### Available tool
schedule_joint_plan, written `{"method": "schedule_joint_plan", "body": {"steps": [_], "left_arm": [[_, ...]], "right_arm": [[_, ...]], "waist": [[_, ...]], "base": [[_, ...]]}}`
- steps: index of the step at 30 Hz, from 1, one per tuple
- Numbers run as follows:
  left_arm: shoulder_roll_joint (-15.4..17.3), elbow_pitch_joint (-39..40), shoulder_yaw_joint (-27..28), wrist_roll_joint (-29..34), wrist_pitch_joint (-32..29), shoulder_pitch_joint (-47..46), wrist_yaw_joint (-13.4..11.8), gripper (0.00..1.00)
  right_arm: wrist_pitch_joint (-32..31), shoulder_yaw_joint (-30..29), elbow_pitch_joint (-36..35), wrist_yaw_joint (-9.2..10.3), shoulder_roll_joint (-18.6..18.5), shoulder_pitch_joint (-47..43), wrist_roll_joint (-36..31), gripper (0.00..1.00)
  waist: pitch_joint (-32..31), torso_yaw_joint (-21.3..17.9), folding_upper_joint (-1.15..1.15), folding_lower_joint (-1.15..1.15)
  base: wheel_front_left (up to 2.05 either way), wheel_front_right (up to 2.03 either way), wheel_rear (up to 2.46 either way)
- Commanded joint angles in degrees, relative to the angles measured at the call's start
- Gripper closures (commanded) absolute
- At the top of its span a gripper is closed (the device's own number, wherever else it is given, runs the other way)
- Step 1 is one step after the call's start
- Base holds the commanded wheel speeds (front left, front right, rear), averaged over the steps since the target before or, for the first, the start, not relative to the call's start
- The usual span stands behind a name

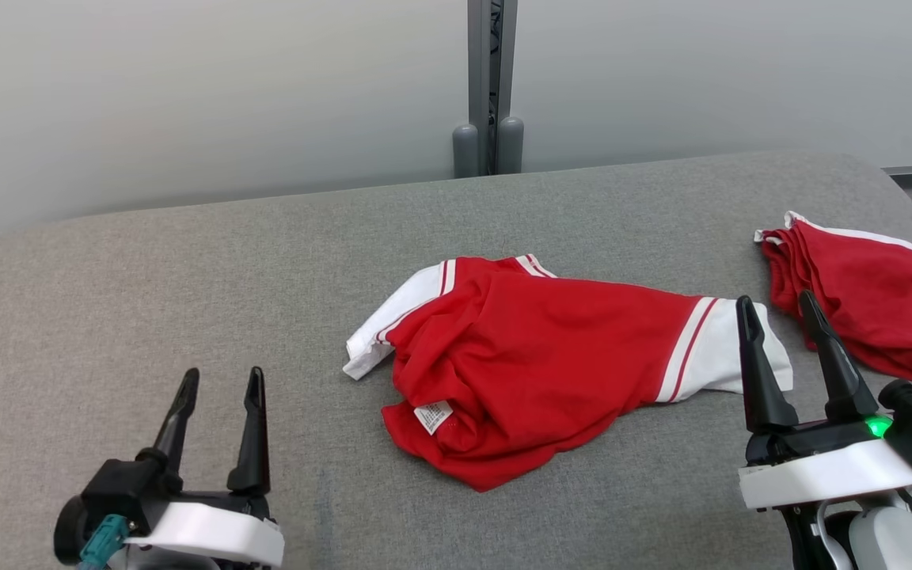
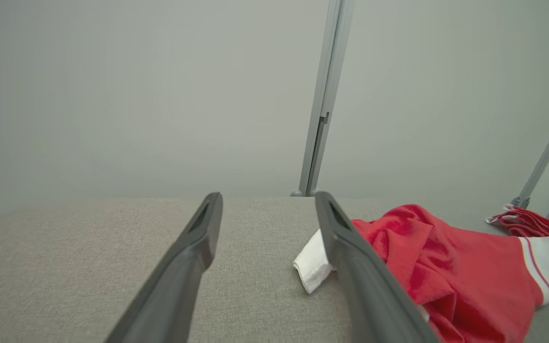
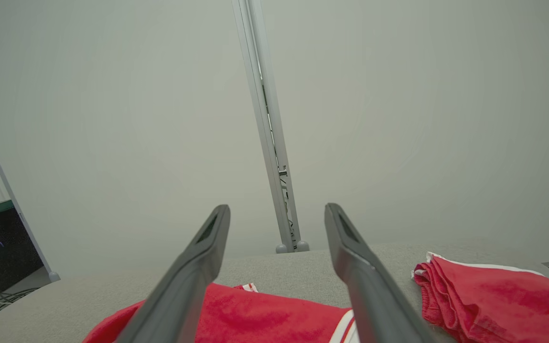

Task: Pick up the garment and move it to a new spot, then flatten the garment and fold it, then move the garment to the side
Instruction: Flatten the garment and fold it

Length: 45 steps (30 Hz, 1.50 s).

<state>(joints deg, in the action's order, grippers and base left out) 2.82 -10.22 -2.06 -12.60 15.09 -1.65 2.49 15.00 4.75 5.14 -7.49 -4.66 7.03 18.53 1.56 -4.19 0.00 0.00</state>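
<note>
Right pincer (image 1: 775, 299) held up clear of garment (image 1: 535, 356)

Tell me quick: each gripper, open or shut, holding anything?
Left gripper: open, holding nothing.
Right gripper: open, holding nothing.

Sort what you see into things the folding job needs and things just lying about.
Job in hand:
crumpled red and white garment in the middle
left gripper, open
right gripper, open

Lying about:
folded red garment at the right
grey post at the back
</note>
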Motion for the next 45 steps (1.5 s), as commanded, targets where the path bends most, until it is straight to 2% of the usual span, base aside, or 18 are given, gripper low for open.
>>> {"method": "schedule_joint_plan", "body": {"steps": [1,7,13,23,32,33,35,36,45], "left_arm": [[0.17,-0.83,-0.33,-0.73,0.08,0.44,0.47,0.00],[0.19,-7.60,-3.43,-3.15,-0.95,-1.56,2.91,0.00],[0.44,-14.02,-7.69,-5.73,-8.23,-5.18,4.52,0.00],[1.80,-22.20,-13.52,-10.46,-22.54,-12.04,5.04,0.00],[2.54,-25.71,-17.73,-15.00,-25.65,-16.29,4.99,0.00],[2.54,-26.44,-18.01,-15.27,-25.99,-16.58,5.00,0.17],[2.76,-27.36,-18.22,-15.52,-25.85,-17.34,5.00,0.65],[2.69,-27.69,-18.27,-15.83,-25.51,-17.68,5.00,1.00],[4.54,-25.66,-18.85,-17.51,-23.83,-16.94,4.99,1.00]], "right_arm": [[0.23,0.13,0.26,-0.01,-0.45,-0.29,0.13,0.00],[0.23,0.28,0.35,-0.01,-0.50,-0.30,0.19,0.00],[0.23,0.31,0.39,-0.01,-0.75,-0.14,0.35,0.00],[0.23,0.48,0.24,-0.01,-0.93,1.24,0.24,0.00],[0.23,0.61,0.08,-0.01,-0.71,1.95,0.19,0.00],[0.23,0.64,0.10,-0.01,-0.68,1.92,0.14,0.00],[0.23,0.73,0.13,-0.01,-0.58,2.01,0.02,0.00],[0.23,0.72,0.16,-0.01,-0.55,2.06,-0.05,0.00],[0.23,0.02,0.63,-0.01,-0.60,0.90,-0.33,0.00]], "waist": [[-0.12,-0.04,0.00,0.00],[-0.39,-0.28,0.00,0.00],[-0.34,-0.88,0.00,0.00],[1.36,-3.49,0.00,0.00],[3.62,-5.78,0.00,0.00],[3.71,-5.88,0.00,0.00],[3.88,-6.02,0.00,0.00],[3.89,-6.02,0.00,0.00],[2.05,-4.04,0.00,0.00]], "base": [[0.00,0.00,0.00],[0.00,0.00,0.00],[0.00,0.00,0.00],[0.00,0.00,0.00],[0.00,0.00,0.00],[0.00,0.00,0.00],[0.00,0.00,0.00],[0.00,0.00,0.00],[0.00,0.00,0.00]]}}
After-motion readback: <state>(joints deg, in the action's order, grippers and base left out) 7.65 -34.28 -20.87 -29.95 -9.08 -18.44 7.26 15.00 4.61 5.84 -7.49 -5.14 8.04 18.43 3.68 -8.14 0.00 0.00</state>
